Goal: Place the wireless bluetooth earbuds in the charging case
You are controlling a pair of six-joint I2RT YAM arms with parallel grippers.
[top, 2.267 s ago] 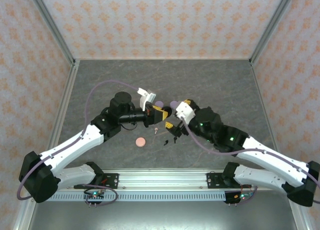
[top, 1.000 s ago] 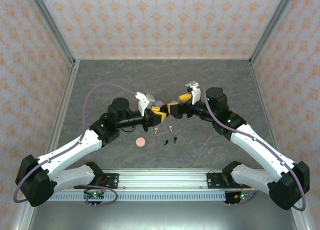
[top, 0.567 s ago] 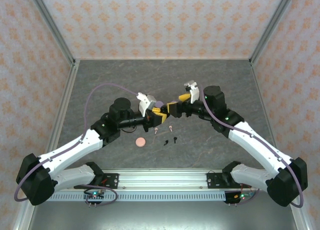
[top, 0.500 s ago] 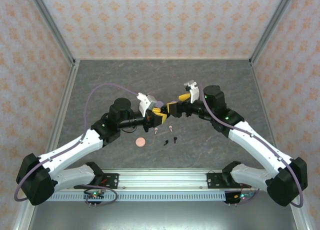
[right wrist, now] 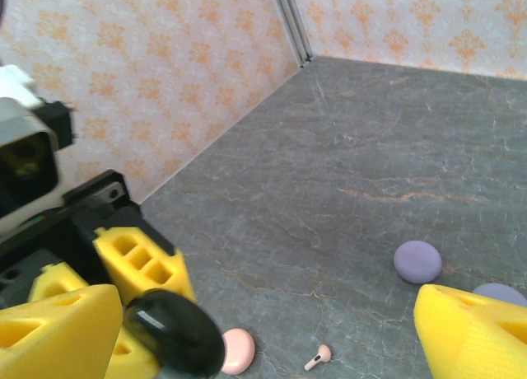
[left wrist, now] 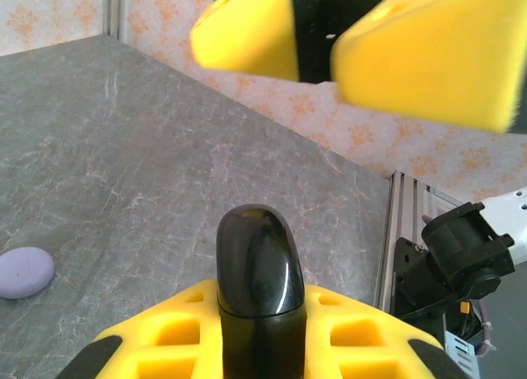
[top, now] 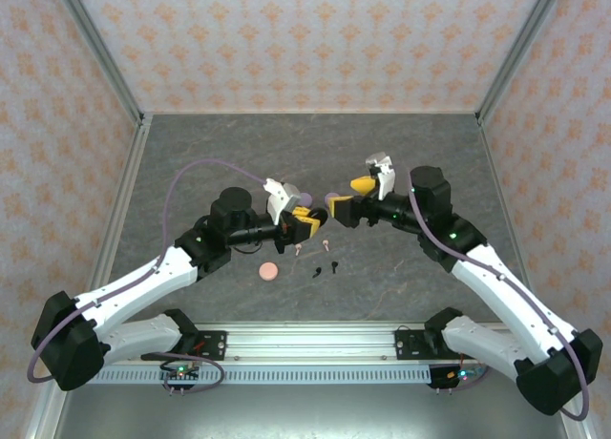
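Centrally, black case [left wrist: 255, 268] in left hand [top: 308, 220], table [top: 239, 153] edges well apart.

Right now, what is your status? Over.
Left tool shut on black case. Right tool open, empty. Earbuds loose on table. Nothing between the tools.

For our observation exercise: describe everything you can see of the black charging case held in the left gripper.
The black charging case is glossy, smooth plastic by its look, rounded like a pebble, with a thin seam across it and the lid shut. It stands edge-up, clamped between the yellow fingers of the left gripper, its top half sticking out. Nothing else touches it.
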